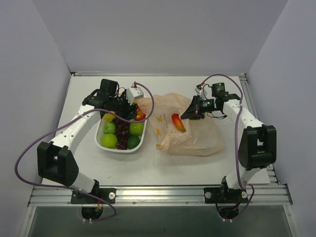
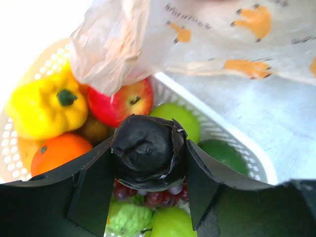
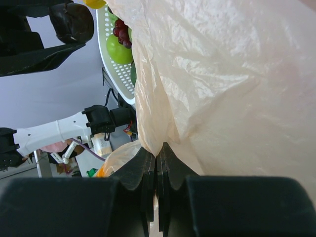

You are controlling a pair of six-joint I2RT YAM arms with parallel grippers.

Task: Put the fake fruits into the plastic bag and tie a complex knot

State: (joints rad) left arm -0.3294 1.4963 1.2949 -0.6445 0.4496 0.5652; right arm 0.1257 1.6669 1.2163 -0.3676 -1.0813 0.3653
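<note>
Two grippers, both closed on something: left gripper [image 2: 148, 147] clamps a dark round fruit [image 2: 148, 160] just above the white basket [image 1: 121, 150], centre-left of the top view; right gripper [image 3: 157, 165], fingers pressed together, pinches a fold of the plastic bag [image 1: 197, 138], centre-right. One red-yellow fruit [image 1: 178, 122] shows inside the bag; most of the fake fruits [image 1: 121, 134] lie in the basket. Step judged: loading, early. Next calls for carrying the dark fruit rightward to the bag mouth, then releasing inside
</note>
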